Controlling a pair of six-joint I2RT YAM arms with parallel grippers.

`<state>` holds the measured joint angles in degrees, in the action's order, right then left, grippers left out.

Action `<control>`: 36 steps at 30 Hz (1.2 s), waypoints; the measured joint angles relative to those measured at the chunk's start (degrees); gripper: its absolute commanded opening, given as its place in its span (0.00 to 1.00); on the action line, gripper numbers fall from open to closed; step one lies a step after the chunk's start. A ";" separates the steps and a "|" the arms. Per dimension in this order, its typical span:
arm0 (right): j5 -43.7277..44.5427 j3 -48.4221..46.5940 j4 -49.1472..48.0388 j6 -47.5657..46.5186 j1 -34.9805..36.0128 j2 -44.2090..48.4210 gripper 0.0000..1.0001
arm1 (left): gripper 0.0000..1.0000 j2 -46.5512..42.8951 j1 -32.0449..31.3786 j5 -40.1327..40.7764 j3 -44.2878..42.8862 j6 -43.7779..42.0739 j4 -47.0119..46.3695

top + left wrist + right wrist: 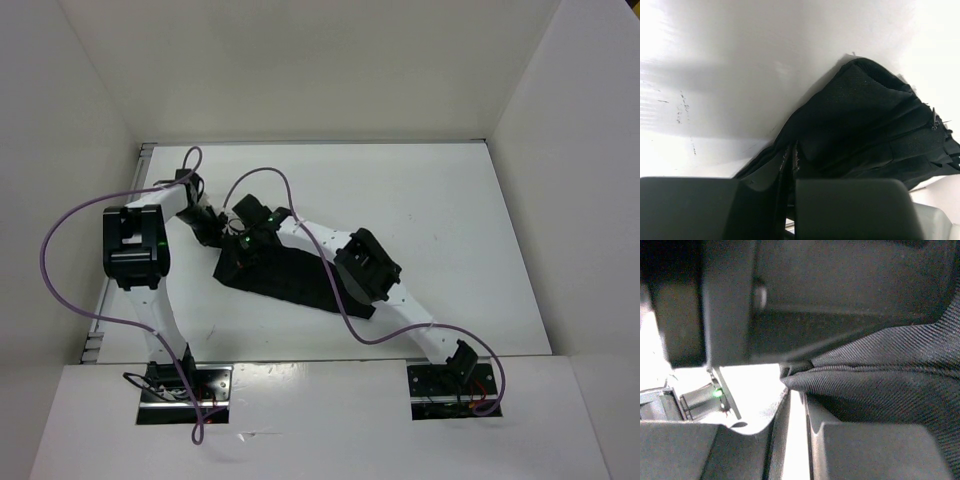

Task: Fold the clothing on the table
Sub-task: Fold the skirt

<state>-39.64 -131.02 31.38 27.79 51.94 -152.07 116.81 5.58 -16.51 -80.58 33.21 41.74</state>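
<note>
Clothing [290,280] lies crumpled in the middle of the worktop [450,220], with both arms at its far left corner. Left wrist: the left end effector [789,185] is shut at its edge. Right wrist: the right end effector [797,425] sits at a fold; I cannot tell if it pinches.

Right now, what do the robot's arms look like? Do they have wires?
Both arms, left and right, are white tubes with chunky black joint boxes. A thin purple cable loops along each one. Each end effector, left and right, is black with two flat, blocky fingers. Tiny green lights glow near the wrists.
</note>
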 measured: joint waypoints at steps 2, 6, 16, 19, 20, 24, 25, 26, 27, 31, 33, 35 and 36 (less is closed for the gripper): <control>0.48 3.56 -2.91 0.48 0.17 1.73 0.21 | 0.12 0.00 0.24 -0.50 0.17 -0.02 0.15; 2.89 7.82 -5.53 0.63 0.55 4.33 0.21 | 0.22 -0.68 0.28 -0.79 0.83 0.17 -0.17; 10.27 11.17 2.43 -1.73 -0.81 23.12 0.49 | 0.46 -21.77 3.02 5.29 0.92 3.21 -9.60; 11.82 14.38 2.38 -1.44 -5.53 31.67 0.56 | 0.46 -29.35 2.97 4.66 -0.07 2.97 -11.91; 12.44 16.98 2.23 -0.96 -7.39 34.42 0.59 | 0.46 -30.99 2.97 3.78 -0.11 2.78 -12.44; 14.84 33.66 0.87 2.16 -16.81 45.13 0.76 | 0.43 -34.47 2.49 -3.15 3.41 1.07 -14.05; 15.34 38.64 0.85 3.17 -19.23 47.39 0.79 | 0.43 -34.56 2.10 -5.66 5.25 0.57 -14.91; 15.96 43.08 0.72 4.09 -21.38 48.92 0.84 | 0.41 -34.53 1.73 -7.98 7.21 -0.09 -15.61; 17.16 47.95 0.46 4.94 -23.30 50.71 0.85 | 0.41 -34.38 1.42 -10.32 9.55 -0.61 -16.13; 23.26 60.39 4.35 8.00 -27.74 56.59 0.85 | 0.41 -33.53 0.68 -17.11 15.74 -2.93 -16.37; 25.94 62.53 6.40 9.51 -28.72 58.90 0.85 | 0.41 -32.89 0.68 -19.52 16.76 -3.61 -16.61; 28.24 64.19 7.04 10.93 -29.53 60.96 0.85 | 0.41 -32.44 0.68 -21.38 17.07 -4.63 -17.44; 29.03 65.05 7.39 11.87 -29.75 61.81 0.85 | 0.41 -32.24 0.68 -22.14 17.09 -4.85 -17.90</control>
<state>-10.61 -65.98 38.76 39.66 22.20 -90.26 84.58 6.26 -38.65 -63.48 28.36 23.83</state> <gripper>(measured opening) 0.851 0.414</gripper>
